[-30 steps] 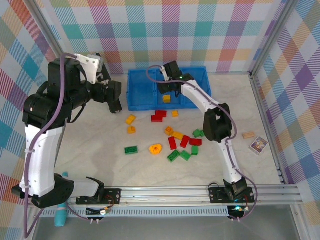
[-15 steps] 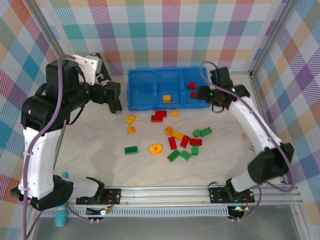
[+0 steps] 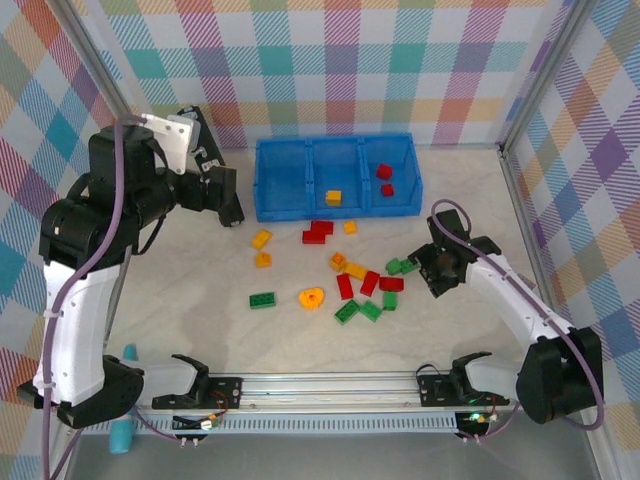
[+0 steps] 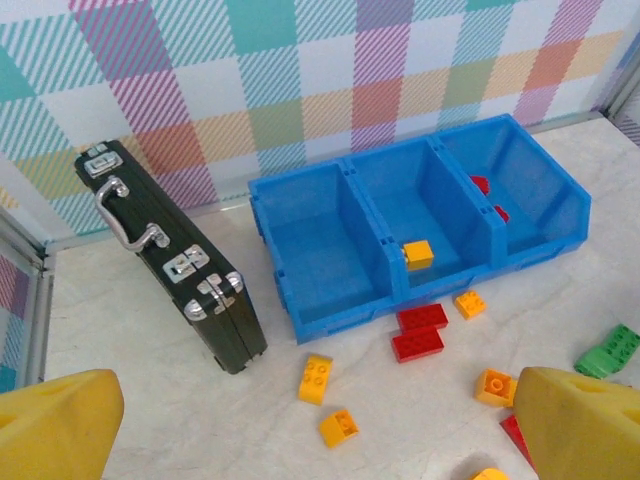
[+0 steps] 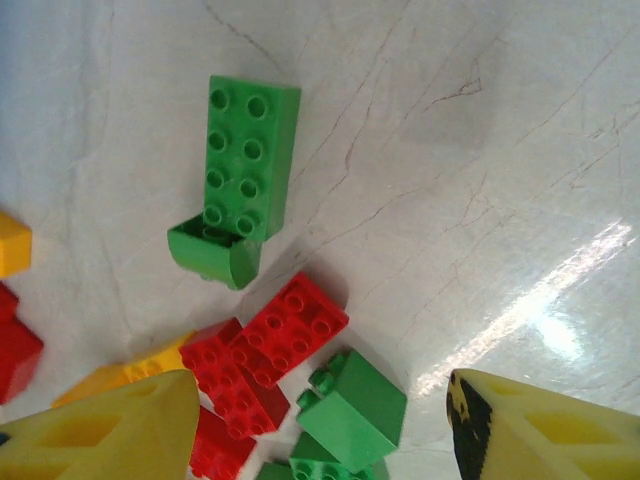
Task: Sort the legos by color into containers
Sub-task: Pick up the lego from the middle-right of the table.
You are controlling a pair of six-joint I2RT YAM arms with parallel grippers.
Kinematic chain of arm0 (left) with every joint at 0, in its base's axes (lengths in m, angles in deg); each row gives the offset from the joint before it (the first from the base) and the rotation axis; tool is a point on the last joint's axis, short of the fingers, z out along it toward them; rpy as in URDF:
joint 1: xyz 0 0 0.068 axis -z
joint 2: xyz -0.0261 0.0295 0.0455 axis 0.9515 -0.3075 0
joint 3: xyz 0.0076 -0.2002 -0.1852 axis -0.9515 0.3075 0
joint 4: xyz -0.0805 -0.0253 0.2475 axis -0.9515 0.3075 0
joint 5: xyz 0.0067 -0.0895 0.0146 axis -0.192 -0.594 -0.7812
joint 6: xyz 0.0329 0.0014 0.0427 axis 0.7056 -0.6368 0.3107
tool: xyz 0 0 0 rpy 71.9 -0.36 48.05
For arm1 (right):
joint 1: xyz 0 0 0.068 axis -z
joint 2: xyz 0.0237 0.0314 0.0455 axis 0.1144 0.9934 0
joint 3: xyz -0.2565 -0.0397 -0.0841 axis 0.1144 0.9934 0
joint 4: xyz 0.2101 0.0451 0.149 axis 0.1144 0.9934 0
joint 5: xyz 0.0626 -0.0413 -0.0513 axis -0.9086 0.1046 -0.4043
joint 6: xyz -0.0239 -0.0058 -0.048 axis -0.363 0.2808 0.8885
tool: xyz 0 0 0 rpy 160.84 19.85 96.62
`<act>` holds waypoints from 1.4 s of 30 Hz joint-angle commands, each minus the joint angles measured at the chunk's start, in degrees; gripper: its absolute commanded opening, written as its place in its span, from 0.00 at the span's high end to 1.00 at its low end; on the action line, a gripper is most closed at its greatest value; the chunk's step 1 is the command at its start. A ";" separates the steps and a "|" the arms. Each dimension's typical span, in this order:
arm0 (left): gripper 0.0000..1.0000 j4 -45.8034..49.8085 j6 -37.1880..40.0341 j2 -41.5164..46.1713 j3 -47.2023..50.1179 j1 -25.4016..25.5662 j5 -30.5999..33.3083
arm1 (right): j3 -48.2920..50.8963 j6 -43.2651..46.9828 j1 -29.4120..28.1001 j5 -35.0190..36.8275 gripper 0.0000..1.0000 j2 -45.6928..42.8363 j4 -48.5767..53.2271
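Loose red, green and yellow-orange studded plastic legos [image 3: 360, 285] lie scattered on the marbled table [image 3: 200, 320], at 6 o'clock from the long blue three-compartment plastic bin [image 3: 290, 210]. One yellow brick [image 3: 333, 197] sits in its middle compartment and two red bricks [image 3: 384, 171] in the right one. The right gripper [image 5: 320, 430] hovers at the scatter's 3 o'clock edge, jaws apart and empty, over crowded red and green pieces, with a long green brick [image 5: 250, 150] at 11 o'clock. The left gripper [image 3: 228, 205], jaws wide apart, hangs at the bin's 9 o'clock, near a black case with metal latches [image 4: 170, 270] that stands on edge.
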 commanded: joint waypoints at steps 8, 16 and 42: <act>0.00 -2.27 5.61 2.47 1.93 0.48 4.87 | -3.74 -6.03 3.47 -6.36 0.31 14.84 -11.04; 0.00 -3.43 8.56 3.43 3.04 0.57 7.05 | -9.24 -3.63 4.36 -6.12 0.30 26.08 -12.32; 0.00 -5.10 9.73 4.94 3.01 0.66 11.40 | -19.88 13.47 10.80 5.28 0.73 23.72 4.31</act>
